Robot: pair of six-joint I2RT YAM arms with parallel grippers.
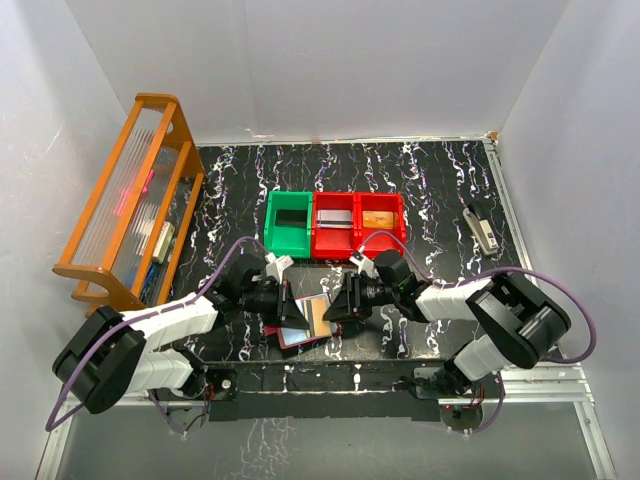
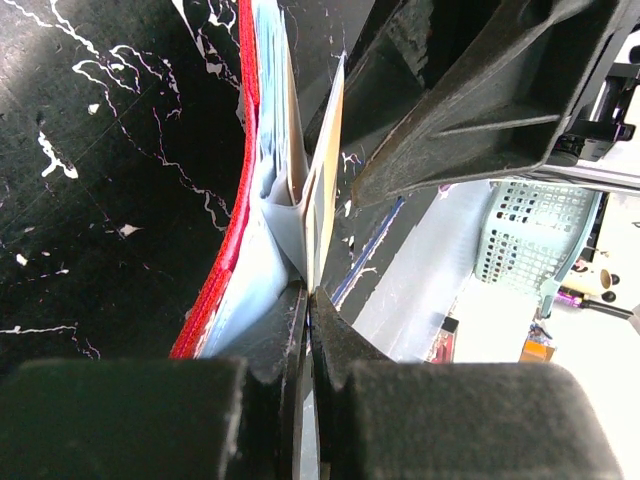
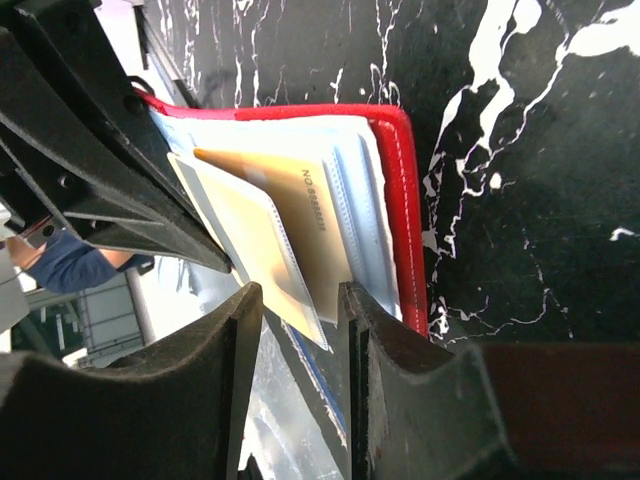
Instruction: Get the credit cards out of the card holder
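The dark-red card holder (image 1: 296, 338) lies open on the black marbled table between my two grippers, its pale clear sleeves (image 3: 350, 200) fanned upward. My left gripper (image 2: 308, 296) is shut on the edge of one sleeve (image 2: 282, 215), holding it up off the red cover (image 2: 228, 250). A tan credit card (image 3: 300, 215) sits in a sleeve, one corner sticking out toward my right gripper (image 3: 300, 300). That gripper is open, its fingers on either side of the corner without pinching it. From above, the left gripper (image 1: 297, 320) and right gripper (image 1: 330, 312) nearly touch over the card holder.
Behind the card holder stand a green bin (image 1: 289, 222) and two red bins (image 1: 334, 241), (image 1: 381, 232); a grey card and a tan card lie in the red ones. An orange rack (image 1: 130, 200) lines the left side. A small grey device (image 1: 483, 230) lies at the right.
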